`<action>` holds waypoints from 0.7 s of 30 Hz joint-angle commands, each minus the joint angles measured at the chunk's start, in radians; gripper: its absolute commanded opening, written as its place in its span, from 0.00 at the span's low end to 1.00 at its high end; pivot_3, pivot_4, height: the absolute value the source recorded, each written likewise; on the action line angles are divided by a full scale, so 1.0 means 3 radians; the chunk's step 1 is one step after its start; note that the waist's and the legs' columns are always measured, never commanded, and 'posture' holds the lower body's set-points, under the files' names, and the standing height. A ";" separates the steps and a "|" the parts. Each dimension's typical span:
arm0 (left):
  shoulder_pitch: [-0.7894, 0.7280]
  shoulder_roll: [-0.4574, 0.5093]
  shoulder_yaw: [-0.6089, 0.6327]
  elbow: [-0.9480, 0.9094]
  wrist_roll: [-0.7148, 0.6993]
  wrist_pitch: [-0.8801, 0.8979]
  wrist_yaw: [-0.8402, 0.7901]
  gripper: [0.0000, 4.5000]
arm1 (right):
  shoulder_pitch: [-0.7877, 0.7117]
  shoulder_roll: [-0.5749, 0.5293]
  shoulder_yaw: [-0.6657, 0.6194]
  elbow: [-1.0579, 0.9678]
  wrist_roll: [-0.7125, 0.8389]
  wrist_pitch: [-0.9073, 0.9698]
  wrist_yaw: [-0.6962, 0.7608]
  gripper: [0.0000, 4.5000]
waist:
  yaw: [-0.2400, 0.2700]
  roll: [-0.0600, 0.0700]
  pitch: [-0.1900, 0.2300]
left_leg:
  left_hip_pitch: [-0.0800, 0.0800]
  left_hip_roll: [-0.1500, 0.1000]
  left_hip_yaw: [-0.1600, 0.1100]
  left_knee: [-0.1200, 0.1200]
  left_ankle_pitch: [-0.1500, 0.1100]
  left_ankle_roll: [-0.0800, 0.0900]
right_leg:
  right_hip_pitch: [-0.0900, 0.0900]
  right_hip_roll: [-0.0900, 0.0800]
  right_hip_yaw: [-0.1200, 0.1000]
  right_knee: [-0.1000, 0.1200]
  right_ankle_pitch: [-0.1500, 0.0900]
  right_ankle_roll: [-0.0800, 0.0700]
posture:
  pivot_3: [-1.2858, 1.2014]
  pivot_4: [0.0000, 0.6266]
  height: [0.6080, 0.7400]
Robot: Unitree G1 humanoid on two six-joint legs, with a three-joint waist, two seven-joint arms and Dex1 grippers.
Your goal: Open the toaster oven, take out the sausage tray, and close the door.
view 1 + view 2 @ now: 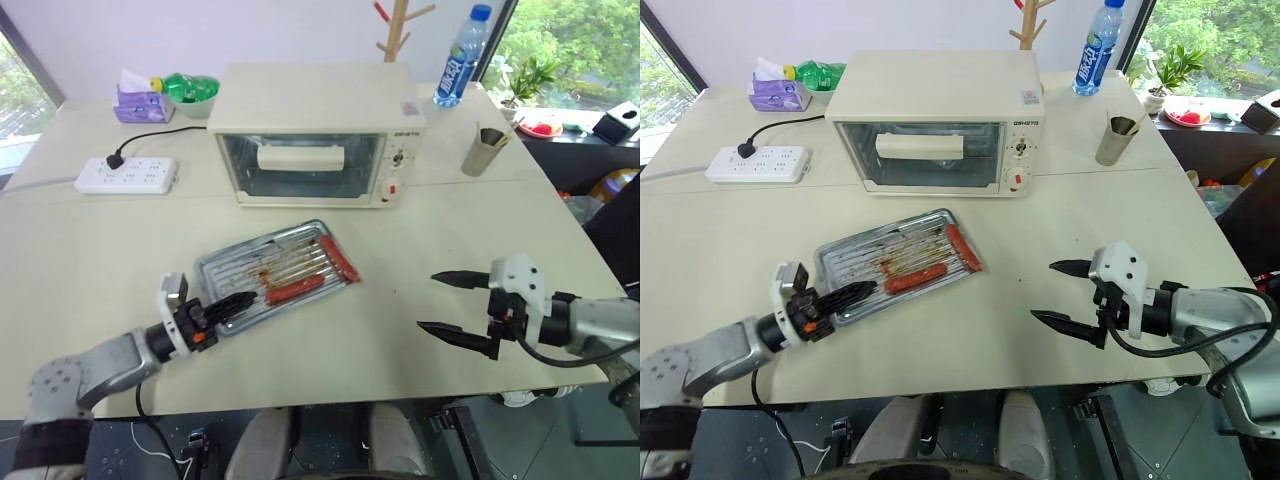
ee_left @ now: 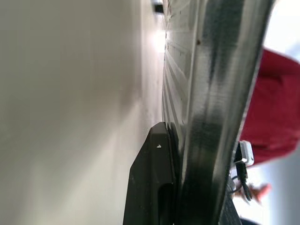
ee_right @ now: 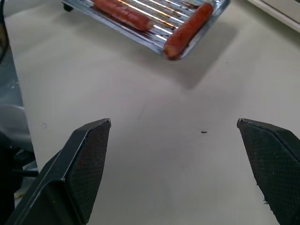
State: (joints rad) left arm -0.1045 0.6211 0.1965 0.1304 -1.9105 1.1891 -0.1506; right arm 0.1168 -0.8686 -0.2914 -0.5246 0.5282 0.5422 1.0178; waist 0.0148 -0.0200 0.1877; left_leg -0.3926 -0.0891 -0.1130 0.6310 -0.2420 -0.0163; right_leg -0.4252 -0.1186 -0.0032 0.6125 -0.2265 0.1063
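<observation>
The cream-white toaster oven (image 1: 315, 110) stands at the back of the table, its glass door (image 1: 300, 168) closed with the bar handle across it. In front of it the silver sausage tray (image 1: 232, 268) is held just above the table, holding two red sausages (image 1: 295, 290). My left gripper (image 1: 228, 305) is shut on the tray's near left edge; in the left wrist view the tray rim (image 2: 220, 93) runs along one black finger (image 2: 154, 187). My right gripper (image 1: 445, 303) hovers open over bare table to the right of the tray, nothing between its fingers (image 3: 89, 154). The right wrist view also shows the tray (image 3: 140, 40).
A white power strip (image 1: 127, 175), a tissue pack (image 1: 143, 100) and a green bottle (image 1: 190, 88) sit at the back left. A water bottle (image 1: 458, 57) and a cup of sticks (image 1: 487, 150) stand to the oven's right. The table's front edge runs just below both grippers.
</observation>
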 commanded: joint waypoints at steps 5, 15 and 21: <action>-0.0701 -0.0065 -0.0275 0.0514 0.0560 0.0445 -0.0513 0.00 | 0.0288 -0.0017 -0.0416 -0.0345 0.0108 0.0110 -0.0191 0.98 | 0.0002 0.0000 0.0000 | 0.0001 0.0000 0.0000 -0.0001 0.0000 0.0000 | -0.0001 0.0001 -0.0001 0.0001 0.0000 0.0001 | 0.52 0.24 1.00; -0.1200 -0.0154 -0.0358 0.0888 0.1507 0.0762 -0.1222 0.00 | 0.0439 0.0024 -0.0499 -0.0490 0.0144 0.0123 -0.0341 0.98 | 0.0021 0.0000 0.0000 | 0.0001 -0.0001 0.0001 0.0002 0.0001 0.0000 | 0.0004 -0.0001 -0.0001 0.0001 0.0002 0.0003 | 0.52 0.24 1.00; -0.1344 -0.0183 -0.0317 0.0977 0.1926 0.0859 -0.1463 0.00 | 0.0426 0.0047 -0.0449 -0.0497 0.0160 0.0116 -0.0422 0.98 | 0.0026 0.0000 -0.0001 | 0.0002 -0.0001 0.0001 0.0001 0.0001 0.0000 | 0.0003 -0.0001 -0.0001 0.0001 0.0002 0.0004 | 0.52 0.24 1.00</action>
State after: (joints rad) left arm -0.4935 0.5716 0.0903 0.4139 -1.3712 1.4389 -0.5639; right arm 0.2483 -0.8606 -0.4104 -0.6421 0.5634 0.5868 0.8992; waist 0.0225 -0.0198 0.1876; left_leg -0.3922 -0.0893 -0.1127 0.6314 -0.2416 -0.0164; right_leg -0.4242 -0.1188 -0.0035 0.6128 -0.2259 0.1076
